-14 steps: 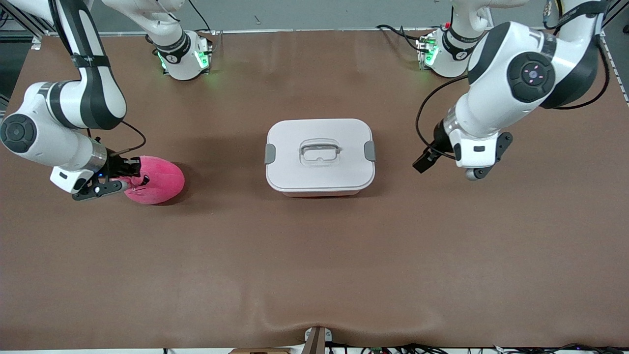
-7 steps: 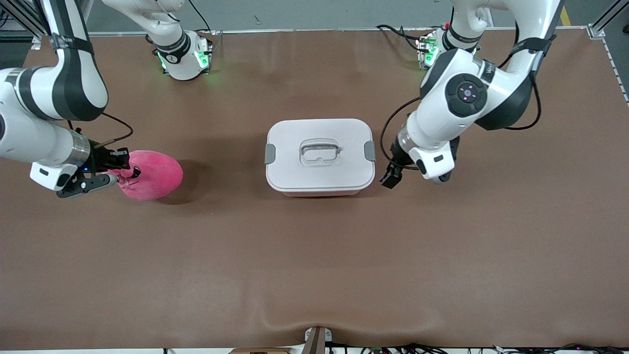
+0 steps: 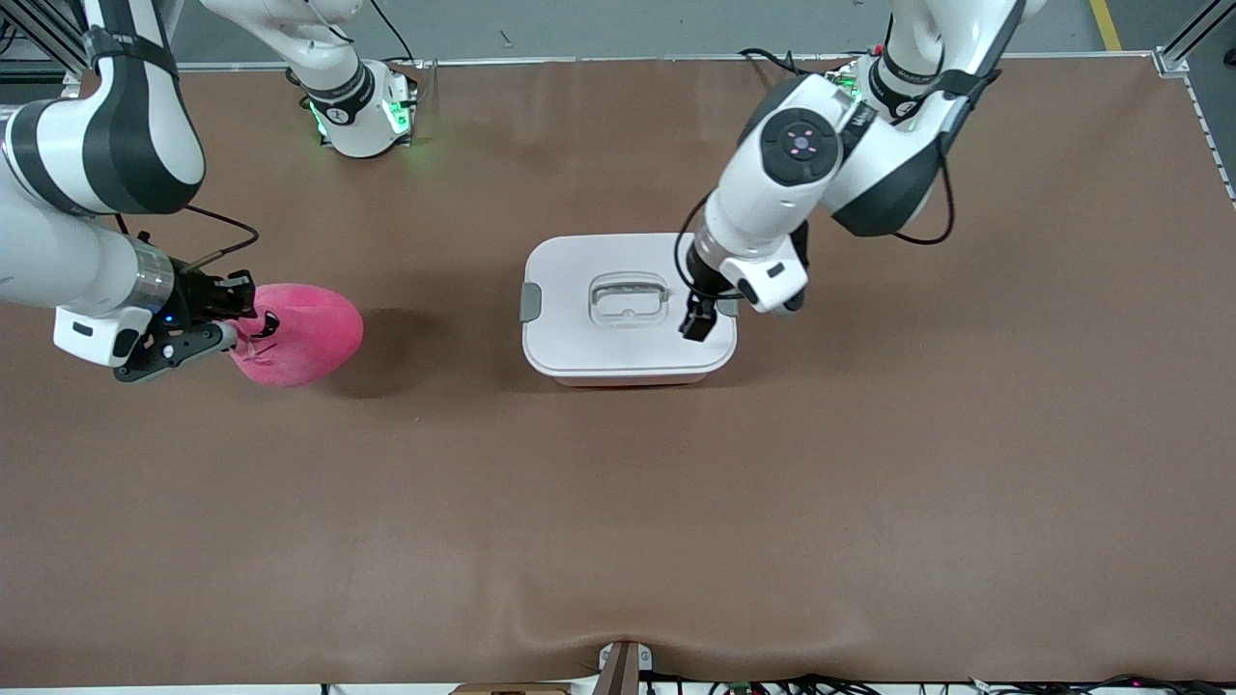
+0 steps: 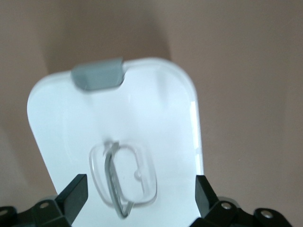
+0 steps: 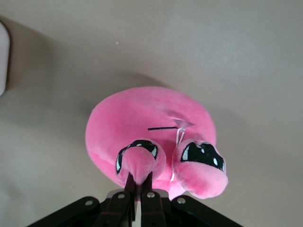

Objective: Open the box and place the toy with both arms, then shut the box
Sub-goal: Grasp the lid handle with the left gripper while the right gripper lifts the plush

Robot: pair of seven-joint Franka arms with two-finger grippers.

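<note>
The box stands at the table's middle, its white lid shut, with grey side clips and a clear centre handle. My left gripper is open and empty over the lid, beside the handle toward the left arm's end. In the left wrist view its fingers stand wide apart over the lid and handle. My right gripper is shut on the pink toy, toward the right arm's end. In the right wrist view the gripper pinches one ear of the toy, which hangs well above the table.
The brown table carries only the box. Both arm bases stand along the table edge farthest from the front camera. A corner of the box shows in the right wrist view.
My left arm has swung from the left arm's end of the table to over the box lid. My right gripper holds the toy, which has shifted slightly and risen a little.
</note>
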